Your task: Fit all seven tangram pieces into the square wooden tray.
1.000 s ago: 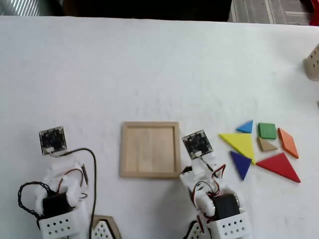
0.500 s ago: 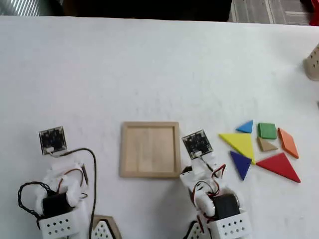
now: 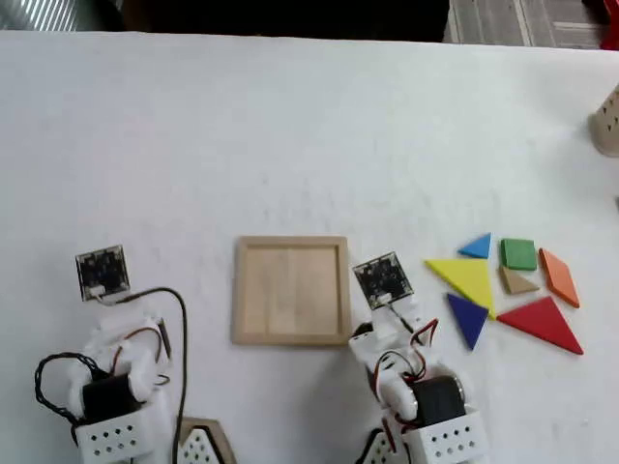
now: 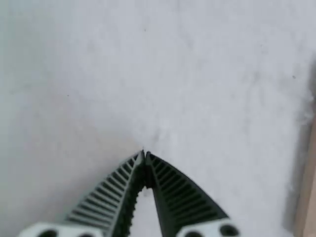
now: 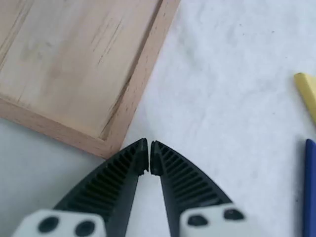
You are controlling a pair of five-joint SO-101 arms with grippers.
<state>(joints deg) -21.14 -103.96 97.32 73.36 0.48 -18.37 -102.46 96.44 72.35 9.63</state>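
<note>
The white worktop [image 3: 290, 126] carries everything, and across the last second nothing on it has shifted: both arms sit exactly where they were, so the job has not begun. The square wooden tray [image 3: 290, 290] lies empty near the worktop's front, between the two arms, its bare floor showing plainly in the right wrist view. The left arm [image 3: 111, 377] is parked well to the tray's left over bare worktop, and its jaws are clenched tip to tip on nothing. The right arm [image 3: 416, 377] sits just off the tray's near right corner, jaws likewise pressed together and empty, pointing at the strip of worktop between tray and pieces. All seven pieces lie in a loose cluster to the tray's right, none inside it: the red triangle [image 3: 545, 322], nearest the front, the yellow triangle [image 3: 469, 277], closest to the tray, the orange parallelogram [image 3: 559, 276], farthest out, the dark blue triangle [image 3: 467, 317], just in front of the yellow, the green square [image 3: 518, 254], the tan triangle [image 3: 515, 282] in the middle and the light blue triangle [image 3: 477, 246]. Judging by this, the right arm is better placed to start, and must release its jaws first.
</note>
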